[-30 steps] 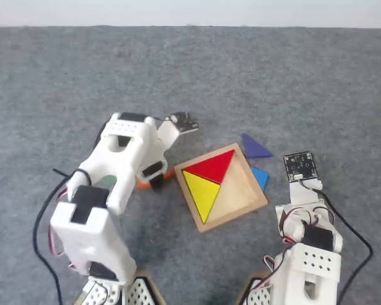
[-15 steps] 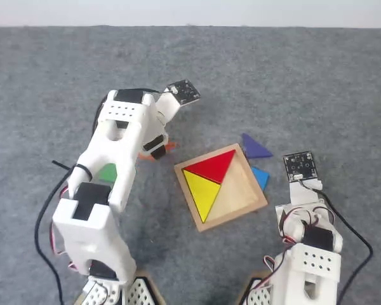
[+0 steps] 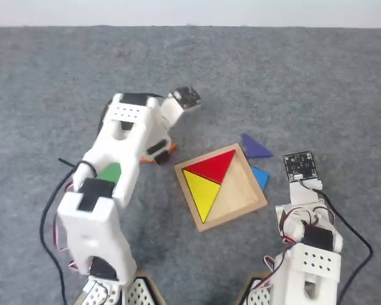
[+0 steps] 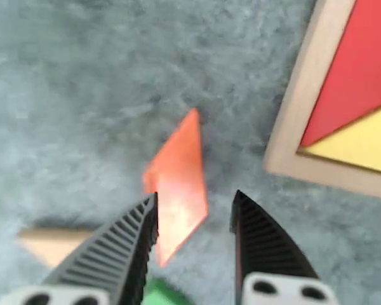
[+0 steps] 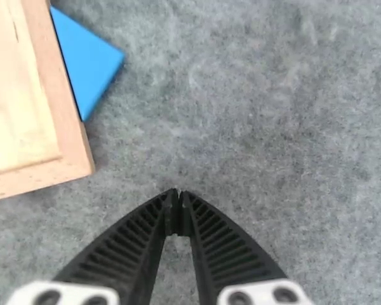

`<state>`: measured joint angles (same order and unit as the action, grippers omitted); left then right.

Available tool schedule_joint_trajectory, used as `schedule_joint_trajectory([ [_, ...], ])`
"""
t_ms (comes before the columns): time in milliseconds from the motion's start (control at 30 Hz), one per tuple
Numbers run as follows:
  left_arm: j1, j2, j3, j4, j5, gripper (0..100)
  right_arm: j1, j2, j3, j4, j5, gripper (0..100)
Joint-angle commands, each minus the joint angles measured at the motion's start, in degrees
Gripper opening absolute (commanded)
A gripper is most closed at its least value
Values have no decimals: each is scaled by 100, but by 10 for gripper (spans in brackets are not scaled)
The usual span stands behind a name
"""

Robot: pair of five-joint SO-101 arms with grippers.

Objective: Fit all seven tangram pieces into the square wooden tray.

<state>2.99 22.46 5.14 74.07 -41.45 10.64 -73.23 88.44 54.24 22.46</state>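
Note:
The square wooden tray [image 3: 249,202] lies mid-table holding a red triangle [image 3: 213,166] and a yellow triangle [image 3: 202,192]. Just past the tray's left corner lies an orange piece [image 3: 167,150]. My left gripper [image 4: 195,202] hangs open over this orange piece [image 4: 178,184], which lies flat on the carpet with its near end between the fingers. A green piece [image 3: 109,171] lies beside the left arm. A purple triangle [image 3: 255,147] and a blue piece [image 3: 260,176] lie right of the tray. My right gripper [image 5: 178,194] is shut and holds nothing, low over the carpet near the blue piece [image 5: 86,60].
Grey carpet covers the whole table. A pale wooden-coloured piece [image 4: 47,244] lies near the green piece [image 4: 162,295] under the left arm. The tray corner [image 4: 305,127] is close to the left gripper. The right arm [image 3: 303,216] stands at the tray's right.
The left arm swung away from the tray's left edge toward the far side. The orange piece now lies farther back, and more of the green piece has come into sight. The right arm kept still.

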Motion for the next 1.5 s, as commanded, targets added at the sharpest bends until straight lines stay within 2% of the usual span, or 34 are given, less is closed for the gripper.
schedule_joint_trajectory([
  [0,44,422,-110,-325,-35,185,48,-84,-26,-127,62,20],
  [300,-299,756,-857,-193,-9,185,48,-84,-26,-127,62,20],
  [600,-448,1415,-1974,475,9,179,48,-84,-26,-127,62,20],
  [700,-325,1591,-2026,571,9,127,48,-84,-26,-127,62,20],
  [800,-123,1477,-2123,1143,-9,45,48,-84,-26,-136,62,20],
  [900,-26,1134,-2185,1662,-9,13,48,-84,-26,-136,62,20],
  [1133,-26,378,-2105,2532,-149,14,48,-84,-26,-136,62,20],
  [1200,-26,413,-1903,2514,-202,32,48,-84,-26,-136,62,20],
  [1333,-26,519,-1367,2075,-167,167,48,-84,-26,-136,62,20],
  [1467,-26,404,-1191,1767,-88,162,48,-84,-26,-136,62,20],
])
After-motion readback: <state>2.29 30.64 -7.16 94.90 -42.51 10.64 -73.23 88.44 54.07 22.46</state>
